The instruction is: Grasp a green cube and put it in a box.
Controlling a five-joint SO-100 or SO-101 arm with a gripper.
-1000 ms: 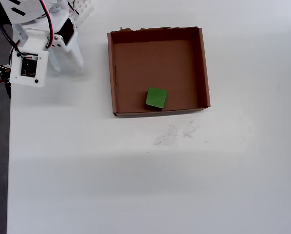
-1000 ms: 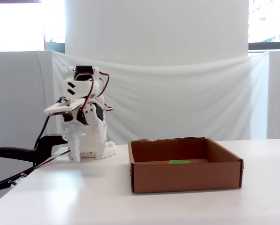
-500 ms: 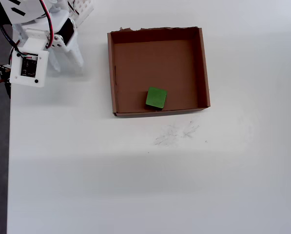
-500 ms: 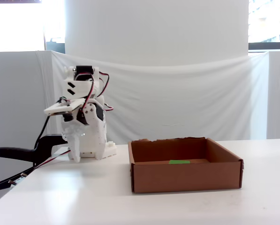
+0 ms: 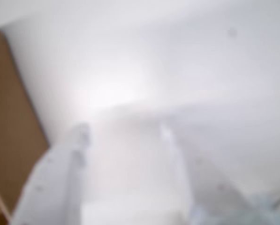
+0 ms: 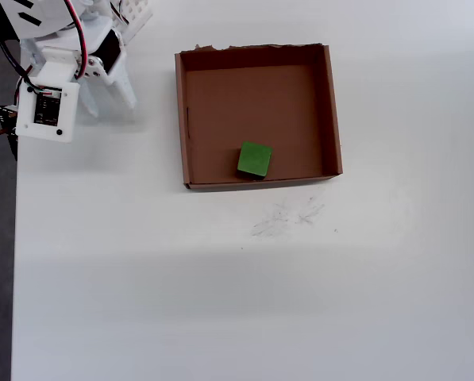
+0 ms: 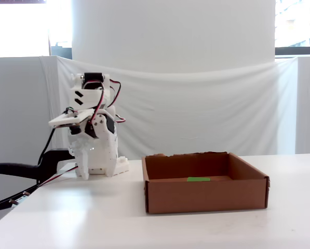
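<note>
Overhead view gives me the clearest read: the green cube [image 6: 255, 159] sits inside the box [image 6: 329, 111], on its floor close to the wall nearest the bottom of that picture, a little left of that wall's middle. As a cube it has no long axis to speak of; its top face is turned slightly, so its edges run a bit off the box walls rather than square with them. Nothing else lies in the box that I can see. The ragged torn edge is the wall at the top of the picture.

From the fixed view I only get a thin green strip of the cube [image 7: 198, 179] above the near wall of the box [image 7: 206, 194], so the turn of the cube is lost there, but that view shows the arm [image 7: 92, 132] folded upright at the left, well apart from the box.

My wrist view is badly blurred. It shows two pale fingers [image 5: 55, 183] spread apart over the white table [image 5: 186, 61], with a brown piece of the box [image 5: 11, 122] at the left edge; the cube does not show there. The gripper [image 5: 123, 131] is parted with only bare table between its tips, holding nothing. Overhead, it [image 6: 109, 99] points down at the table [image 6: 221, 302] left of the box.
</note>
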